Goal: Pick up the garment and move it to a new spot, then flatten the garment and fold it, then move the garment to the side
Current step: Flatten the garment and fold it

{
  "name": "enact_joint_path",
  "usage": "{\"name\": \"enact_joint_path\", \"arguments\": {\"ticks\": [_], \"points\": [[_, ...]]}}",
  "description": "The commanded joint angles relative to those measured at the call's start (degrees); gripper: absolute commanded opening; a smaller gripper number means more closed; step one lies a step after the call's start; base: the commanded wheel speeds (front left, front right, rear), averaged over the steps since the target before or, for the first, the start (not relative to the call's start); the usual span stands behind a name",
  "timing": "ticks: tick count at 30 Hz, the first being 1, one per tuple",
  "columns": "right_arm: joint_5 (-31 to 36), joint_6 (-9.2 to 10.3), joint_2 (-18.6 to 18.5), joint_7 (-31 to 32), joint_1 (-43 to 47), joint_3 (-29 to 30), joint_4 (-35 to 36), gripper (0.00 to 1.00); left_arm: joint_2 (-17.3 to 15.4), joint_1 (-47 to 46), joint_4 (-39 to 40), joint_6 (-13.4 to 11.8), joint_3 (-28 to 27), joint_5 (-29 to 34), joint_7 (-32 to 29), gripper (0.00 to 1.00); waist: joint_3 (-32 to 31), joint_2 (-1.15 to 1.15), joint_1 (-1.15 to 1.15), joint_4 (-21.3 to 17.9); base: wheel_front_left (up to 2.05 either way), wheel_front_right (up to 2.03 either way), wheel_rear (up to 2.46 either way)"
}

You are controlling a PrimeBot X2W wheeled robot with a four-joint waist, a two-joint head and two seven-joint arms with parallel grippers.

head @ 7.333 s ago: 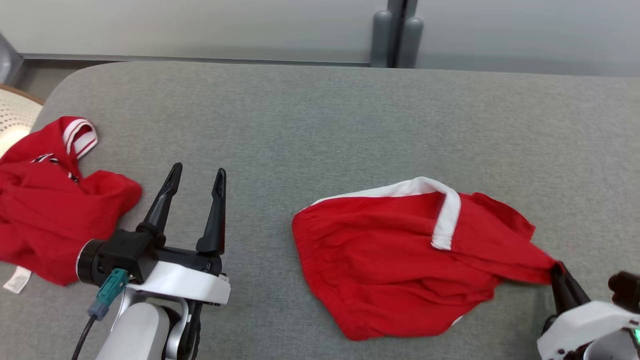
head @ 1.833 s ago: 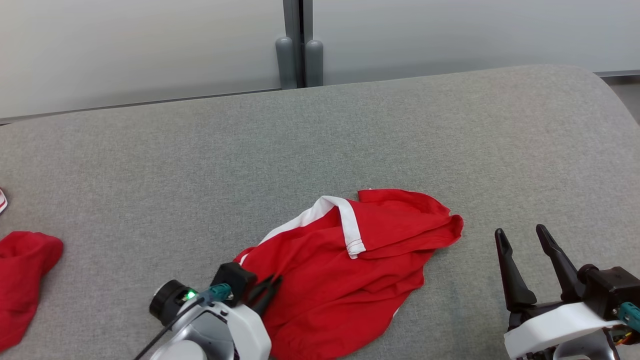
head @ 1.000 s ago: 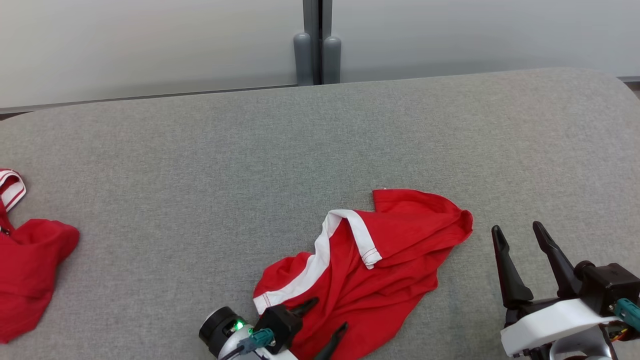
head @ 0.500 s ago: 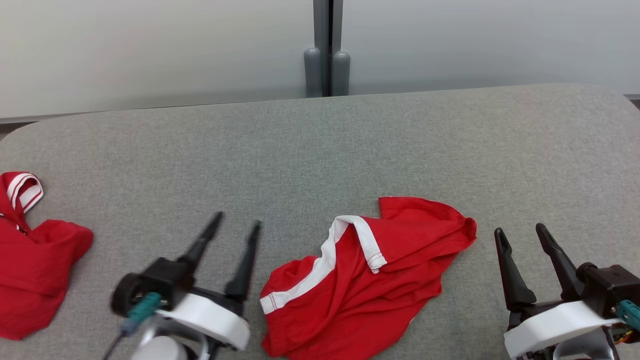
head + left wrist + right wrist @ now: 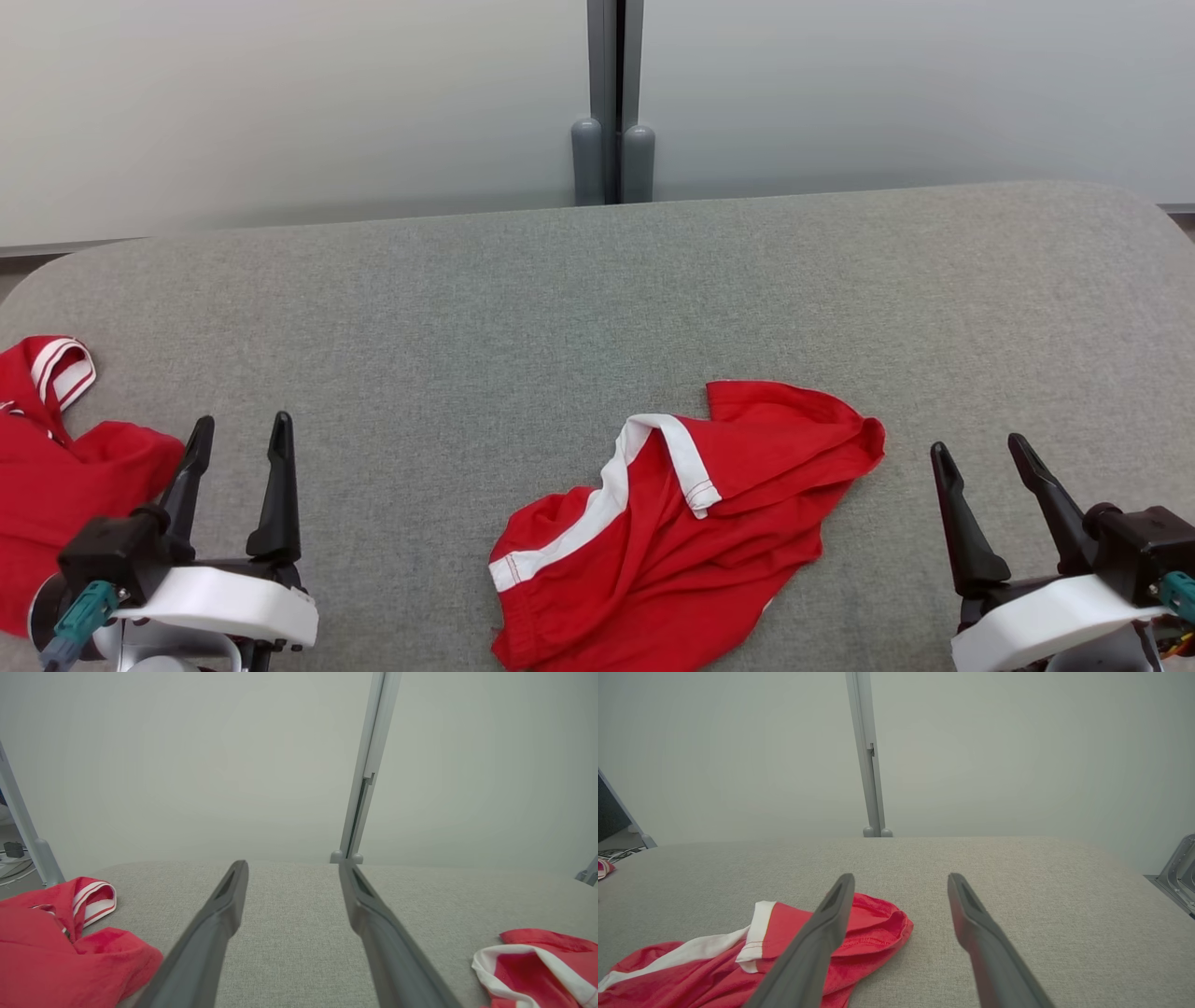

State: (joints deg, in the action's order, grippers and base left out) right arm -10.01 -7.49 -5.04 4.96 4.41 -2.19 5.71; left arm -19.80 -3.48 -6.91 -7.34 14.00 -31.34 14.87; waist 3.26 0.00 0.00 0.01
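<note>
The garment (image 5: 681, 532), red with a white band, lies crumpled on the grey table near its front edge, between my two arms; it shows again as the garment (image 5: 752, 961) at the lower left of the right wrist view and the garment (image 5: 537, 966) at the lower right of the left wrist view. My left gripper (image 5: 240, 431) stands open at the lower left, apart from it, nothing between its fingers. At the lower right my right gripper (image 5: 980, 450) is open too, just right of the garment's edge and not touching it.
A second red piece of clothing (image 5: 56, 467) with a white striped cuff lies at the table's left edge, close to my left gripper. The grey table (image 5: 560, 308) stretches back to a pale wall with a grey post (image 5: 613, 103).
My left gripper has let go of the garment and swung left, away from it, and now points up the table. The right gripper has opened and risen. The camera has tilted slightly.
</note>
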Motion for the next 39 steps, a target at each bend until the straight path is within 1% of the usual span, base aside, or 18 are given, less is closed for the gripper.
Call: {"name": "enact_joint_path", "arguments": {"ticks": [1, 9, 12, 15, 18, 22, 25, 28, 29, 33, 34, 35, 36, 38, 39], "points": [[0.26, 0.00, -0.42, 0.18, 0.24, 0.29, 0.24, 1.00, -0.28, 0.60, 0.24, 0.17, -0.33, 0.29, 0.23, 1.00, -0.13, 0.00, 0.00, -0.02, 0.00, 0.00, 0.00], [0.37, 0.00, -0.55, 0.63, 0.55, 0.50, 0.68, 1.00, 0.17, 1.02, 0.39, 0.53, 0.02, 1.68, 0.30, 1.00, -0.07, 0.00, 0.00, -0.08, 0.00, 0.00, 0.00], [0.31, 0.00, -0.67, 0.98, 0.62, 0.28, 0.41, 1.00, 0.45, 0.27, 0.29, 0.78, 0.54, 2.12, 0.31, 1.00, 0.21, 0.00, 0.00, 0.43, 0.00, 0.00, 0.00], [0.51, 0.00, -1.12, 2.61, 0.65, -0.94, -0.32, 1.00, 0.90, -0.94, 0.28, 1.27, 1.13, 2.23, 0.32, 1.00, 0.65, 0.00, 0.00, 1.37, 0.00, 0.00, 0.00], [1.21, 0.00, -2.25, 4.84, -0.12, -3.95, -1.66, 1.00, 1.40, -1.99, 0.15, 1.75, 1.79, 2.53, 0.32, 1.00, 1.64, 0.00, 0.00, 2.49, 0.00, 0.00, 0.00], [1.81, 0.00, -3.52, 7.09, -2.41, -10.87, -4.40, 1.00, 1.90, -3.98, 0.14, 2.22, 2.85, 3.11, 0.25, 1.00, 3.37, 0.00, 0.00, 4.18, 0.00, 0.00, 0.00], [1.48, 0.01, -4.05, 7.21, -4.94, -15.58, -7.24, 1.00, 2.40, -5.42, -0.01, 2.59, 3.63, 3.55, 0.25, 1.00, 4.69, 0.00, 0.00, 5.43, 0.00, 0.00, 0.00], [2.10, 0.01, -3.93, 6.25, -7.86, -17.88, -10.51, 1.00, 2.79, -6.87, -0.37, 3.19, 4.26, 3.77, 0.24, 1.00, 5.99, 0.00, 0.00, 6.64, 0.00, 0.00, 0.00], [2.10, 0.01, -3.93, 6.25, -7.86, -17.88, -10.51, 1.00, 2.79, -6.87, -0.37, 3.19, 4.26, 3.77, 0.24, 1.00, 5.99, 0.00, 0.00, 6.64, 0.00, 0.00, 0.00], [3.33, 0.01, -3.91, 5.07, -11.45, -19.20, -15.20, 1.00, 3.25, -8.30, -1.07, 3.77, 4.63, 4.17, 0.26, 1.00, 7.56, 0.00, 0.00, 7.63, 0.00, 0.00, 0.00], [3.78, 0.01, -3.93, 4.93, -12.06, -19.05, -16.24, 0.92, 3.20, -8.59, -1.40, 3.67, 4.81, 4.54, 0.26, 1.00, 7.77, 0.00, 0.00, 7.79, 0.00, 0.00, 0.00], [4.23, 0.01, -3.79, 4.83, -12.55, -18.71, -17.14, 0.48, 3.36, -8.95, -1.57, 3.70, 4.85, 4.51, 0.26, 1.00, 7.96, 0.00, 0.00, 7.96, 0.00, 0.00, 0.00], [4.31, 0.01, -3.60, 4.57, -12.88, -18.36, -17.69, 0.35, 3.65, -9.21, -1.68, 3.83, 4.82, 4.26, 0.27, 1.00, 8.16, 0.00, 0.00, 8.09, 0.00, 0.00, 0.00], [4.68, 0.01, -3.45, 3.69, -13.32, -16.73, -18.42, 0.00, 3.70, -9.30, -1.78, 3.96, 4.64, 4.64, 0.28, 1.00, 8.44, 0.00, 0.00, 8.14, 0.00, 0.00, 0.00], [4.39, 0.01, -3.19, 3.22, -13.16, -15.74, -18.45, 0.00, 3.84, -9.18, -1.80, 4.10, 4.54, 4.69, 0.28, 1.00, 8.51, 0.00, 0.00, 8.13, 0.00, 0.00, 0.00]]}}
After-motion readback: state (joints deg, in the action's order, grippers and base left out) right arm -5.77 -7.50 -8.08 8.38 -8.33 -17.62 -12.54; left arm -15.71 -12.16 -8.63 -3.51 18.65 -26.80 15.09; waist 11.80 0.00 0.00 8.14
